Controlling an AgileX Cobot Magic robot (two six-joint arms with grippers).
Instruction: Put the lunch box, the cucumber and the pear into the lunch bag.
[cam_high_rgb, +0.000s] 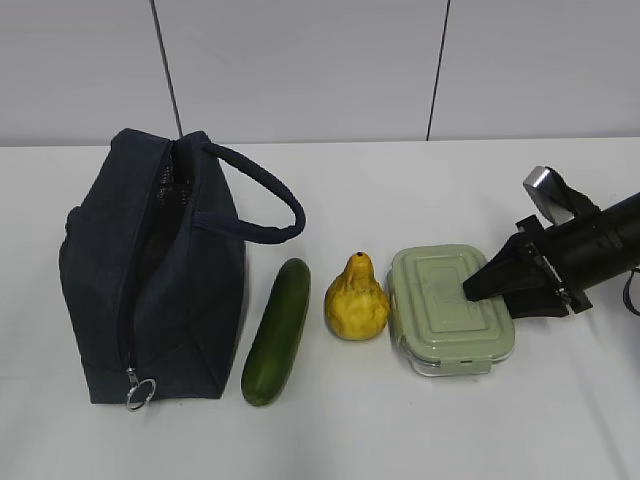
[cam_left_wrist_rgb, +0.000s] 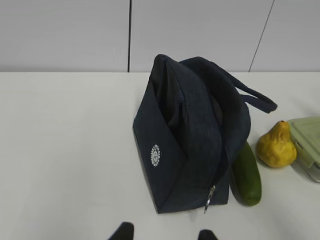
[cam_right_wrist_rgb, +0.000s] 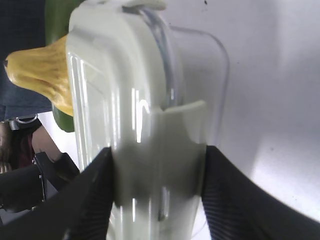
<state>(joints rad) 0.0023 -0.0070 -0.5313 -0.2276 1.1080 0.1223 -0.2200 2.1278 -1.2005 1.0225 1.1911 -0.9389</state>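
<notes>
The dark navy lunch bag (cam_high_rgb: 150, 270) (cam_left_wrist_rgb: 190, 140) stands at the left with its top zip parted. To its right, in a row, lie the green cucumber (cam_high_rgb: 277, 332) (cam_left_wrist_rgb: 247, 172), the yellow pear (cam_high_rgb: 355, 300) (cam_left_wrist_rgb: 275, 147) (cam_right_wrist_rgb: 42, 72) and the lunch box (cam_high_rgb: 450, 315) (cam_left_wrist_rgb: 307, 142) (cam_right_wrist_rgb: 130, 100) with its sage-green lid. My right gripper (cam_high_rgb: 480, 290) (cam_right_wrist_rgb: 157, 160) reaches in from the right, its two fingers pressed against opposite faces of the lunch box's near end. My left gripper (cam_left_wrist_rgb: 165, 232) hovers in front of the bag's end, open and holding nothing. It does not show in the exterior view.
The bag's looped handle (cam_high_rgb: 265, 205) arches out toward the cucumber, and its silver ring pull (cam_high_rgb: 140, 390) hangs at the near corner. A white table (cam_high_rgb: 400, 430) carries everything, and a grey panelled wall (cam_high_rgb: 300, 60) rises behind it.
</notes>
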